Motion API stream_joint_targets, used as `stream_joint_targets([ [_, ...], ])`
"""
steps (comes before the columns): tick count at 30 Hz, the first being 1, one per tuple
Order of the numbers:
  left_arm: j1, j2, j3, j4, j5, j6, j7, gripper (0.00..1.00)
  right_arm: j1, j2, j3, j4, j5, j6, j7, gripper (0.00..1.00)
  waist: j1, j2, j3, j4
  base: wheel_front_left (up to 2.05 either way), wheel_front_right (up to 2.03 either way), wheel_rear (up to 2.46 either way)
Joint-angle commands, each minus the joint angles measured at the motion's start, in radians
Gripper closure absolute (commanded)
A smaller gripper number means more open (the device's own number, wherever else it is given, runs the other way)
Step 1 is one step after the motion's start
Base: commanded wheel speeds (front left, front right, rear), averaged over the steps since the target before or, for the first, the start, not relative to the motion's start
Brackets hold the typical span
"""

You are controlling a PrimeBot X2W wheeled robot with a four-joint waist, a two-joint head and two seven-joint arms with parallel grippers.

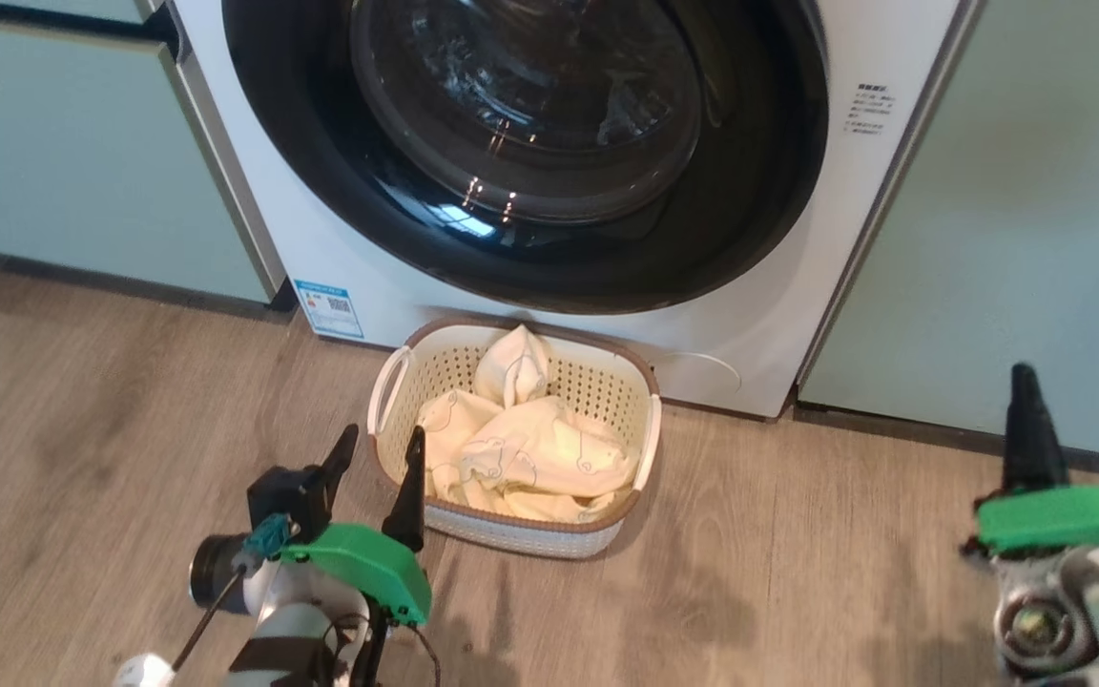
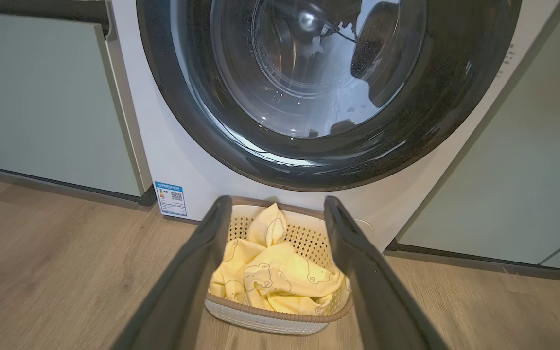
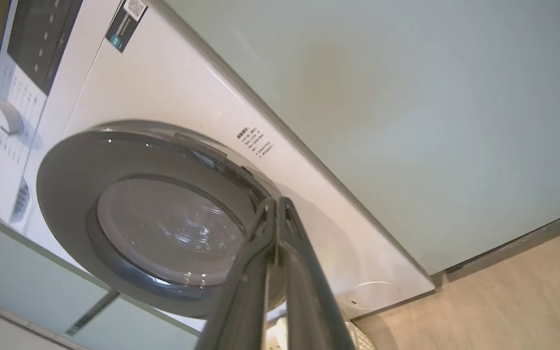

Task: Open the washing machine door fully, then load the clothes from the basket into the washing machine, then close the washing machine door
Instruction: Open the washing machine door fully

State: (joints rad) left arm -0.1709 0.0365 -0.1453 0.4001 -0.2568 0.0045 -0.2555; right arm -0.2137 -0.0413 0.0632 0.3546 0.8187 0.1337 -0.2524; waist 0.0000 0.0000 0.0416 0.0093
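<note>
The washing machine door (image 1: 530, 124) is shut, rigid and slippery; probably pull at its right edge. The left gripper (image 2: 277, 201) stands wide, the right gripper (image 3: 276, 204) closed, empty.

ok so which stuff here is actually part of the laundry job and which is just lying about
Job: washer, its door (shut), basket, clothes in the basket.

Just there: cabinets on both sides, floor, sticker on the washer's lower corner.
</note>
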Motion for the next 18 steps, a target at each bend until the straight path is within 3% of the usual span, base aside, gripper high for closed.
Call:
stream_joint_targets([
  [1, -0.066, 0.014, 0.023, -0.038, -0.005, 0.01, -0.006, 0.0, -0.077, -0.025, 0.024, -0.019, 0.065, -0.003, -0.009, 1.0, 0.0, 0.0, 0.012, 0.007, 0.0, 0.0, 0.0],
  [5, -0.079, 0.014, 0.018, -0.042, -0.01, 0.009, -0.006, 0.0, -0.145, -0.076, 0.061, 0.014, 0.298, -0.003, 0.0, 1.0, 0.0, 0.0, 0.041, 0.021, 0.0, 0.0, 0.0],
  [10, -0.098, 0.014, 0.006, -0.048, -0.018, 0.01, -0.006, 0.0, -0.234, -0.149, 0.073, 0.046, 0.549, -0.003, 0.102, 1.0, 0.0, 0.0, 0.083, 0.039, 0.0, 0.0, 0.0],
  [18, -0.132, 0.014, -0.009, -0.058, -0.035, 0.017, -0.006, 0.0, -0.382, -0.204, 0.009, 0.168, 0.804, -0.003, 0.33, 1.0, 0.0, 0.0, 0.153, 0.069, 0.0, 0.0, 0.0],
])
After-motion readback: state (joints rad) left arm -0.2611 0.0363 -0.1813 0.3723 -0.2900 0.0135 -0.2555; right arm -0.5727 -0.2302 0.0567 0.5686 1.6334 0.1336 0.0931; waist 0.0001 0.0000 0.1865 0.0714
